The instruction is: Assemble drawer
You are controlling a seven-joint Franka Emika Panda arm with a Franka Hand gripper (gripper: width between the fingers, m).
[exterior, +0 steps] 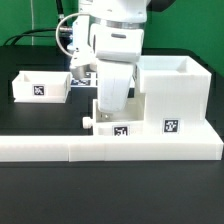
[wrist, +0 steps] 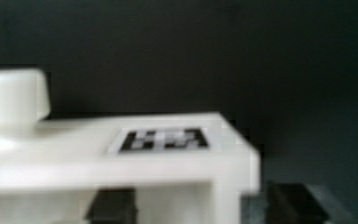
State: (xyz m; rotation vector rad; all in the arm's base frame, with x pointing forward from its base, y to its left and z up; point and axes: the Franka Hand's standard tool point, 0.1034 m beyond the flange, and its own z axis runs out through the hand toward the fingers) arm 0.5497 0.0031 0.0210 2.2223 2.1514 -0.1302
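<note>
My pincer (exterior: 108, 108) straddles one wall of the knobbed tray (wrist: 167, 165). It is opening, not clamped on that wall. The tray sits on the desk (exterior: 30, 120), partly in the tall housing (exterior: 175, 90) and just beside the low L-shaped wall (exterior: 60, 150). The second tray (exterior: 40, 86) lies well apart. Neither tray is fully in the housing, so I judge both insertions remain.

Clearance: open table (exterior: 40, 190) in front of low L-shaped wall (exterior: 110, 148) and betw. left tray (exterior: 40, 87) and knobbed tray (exterior: 112, 126); blocked at exterior view's right by tall housing (exterior: 172, 95) around knobbed tray's end, wall close along tray's front, knob (exterior: 87, 122) jutting toward exterior view's left.
</note>
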